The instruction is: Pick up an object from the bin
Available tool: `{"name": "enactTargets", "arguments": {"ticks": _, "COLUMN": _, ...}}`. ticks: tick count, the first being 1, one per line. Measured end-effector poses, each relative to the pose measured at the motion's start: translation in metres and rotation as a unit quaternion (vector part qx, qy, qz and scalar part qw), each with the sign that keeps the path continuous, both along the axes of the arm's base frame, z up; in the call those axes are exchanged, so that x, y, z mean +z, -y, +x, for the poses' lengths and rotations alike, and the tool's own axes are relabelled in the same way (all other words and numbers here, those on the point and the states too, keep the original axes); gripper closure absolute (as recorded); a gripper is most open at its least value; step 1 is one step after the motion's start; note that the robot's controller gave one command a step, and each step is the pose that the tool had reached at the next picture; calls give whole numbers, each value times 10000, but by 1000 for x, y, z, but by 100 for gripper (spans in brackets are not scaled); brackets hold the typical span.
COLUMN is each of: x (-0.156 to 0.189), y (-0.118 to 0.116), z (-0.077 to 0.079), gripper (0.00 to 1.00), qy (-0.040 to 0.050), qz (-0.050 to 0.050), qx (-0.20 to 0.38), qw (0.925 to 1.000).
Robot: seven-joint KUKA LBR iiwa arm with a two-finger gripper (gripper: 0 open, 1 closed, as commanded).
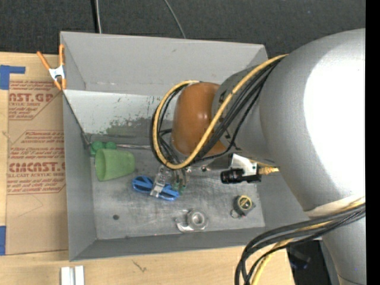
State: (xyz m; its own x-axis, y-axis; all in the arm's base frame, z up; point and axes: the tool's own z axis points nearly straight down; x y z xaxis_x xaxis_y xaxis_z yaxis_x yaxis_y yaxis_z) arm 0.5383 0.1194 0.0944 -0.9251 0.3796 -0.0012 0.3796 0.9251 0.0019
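Observation:
My gripper (168,180) reaches down near the middle of the bin floor, right above a small blue looped thing (145,186). The blue thing lies flat, and its middle is covered by the gripper's tip; I cannot tell whether they touch. A pale green cup (114,162) lies on its side to the left, close to the bin's left wall. A silver metal ring-shaped piece (192,220) rests near the front wall, below the gripper.
A small round brass and black part (242,204) lies at the front right. A black cylinder with a white tag (240,174) sits to the right of the gripper. The arm and its orange cover hide the back right of the bin.

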Motion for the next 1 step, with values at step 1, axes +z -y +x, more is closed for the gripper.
{"name": "enactTargets", "arguments": {"ticks": 1, "x": 93, "y": -1, "z": 1, "gripper": 100, "qy": 29, "qz": 6, "qx": 7, "qw": 10000}}
